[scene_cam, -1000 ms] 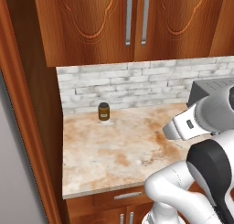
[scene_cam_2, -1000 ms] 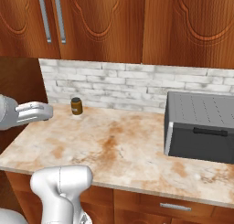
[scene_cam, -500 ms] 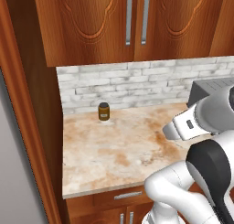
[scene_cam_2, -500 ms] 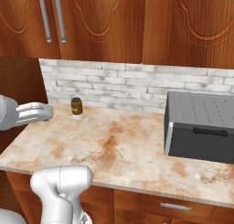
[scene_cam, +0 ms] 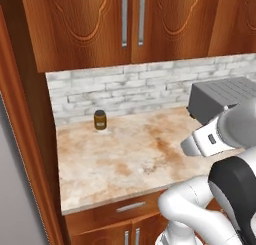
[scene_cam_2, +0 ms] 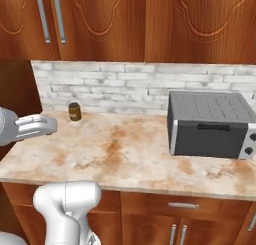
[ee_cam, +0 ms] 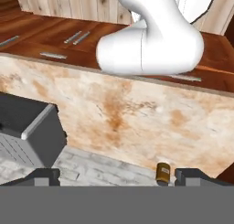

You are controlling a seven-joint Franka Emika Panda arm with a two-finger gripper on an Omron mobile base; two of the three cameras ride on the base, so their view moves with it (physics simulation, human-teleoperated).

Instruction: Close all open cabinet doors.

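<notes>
Left base view: we see two cabinet doors [scene_cam: 115, 24] meeting flush above the brick backsplash, their silver bar handles side by side; a small brown jar [scene_cam: 100, 119] stands on the marble counter [scene_cam: 125, 159] near the wall.

Right base view: we find the same doors [scene_cam_2: 75, 19] at upper left and a grey toaster oven [scene_cam_2: 210, 125] on the right.

Hand view: our gripper [ee_cam: 112, 177] shows its two tips set wide apart, holding nothing, with the jar between them.

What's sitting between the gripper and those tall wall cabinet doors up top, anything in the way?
Nothing visible. The gripper hangs over the counter; the cabinet doors are above. The small jar and toaster oven sit low on the counter.
</notes>
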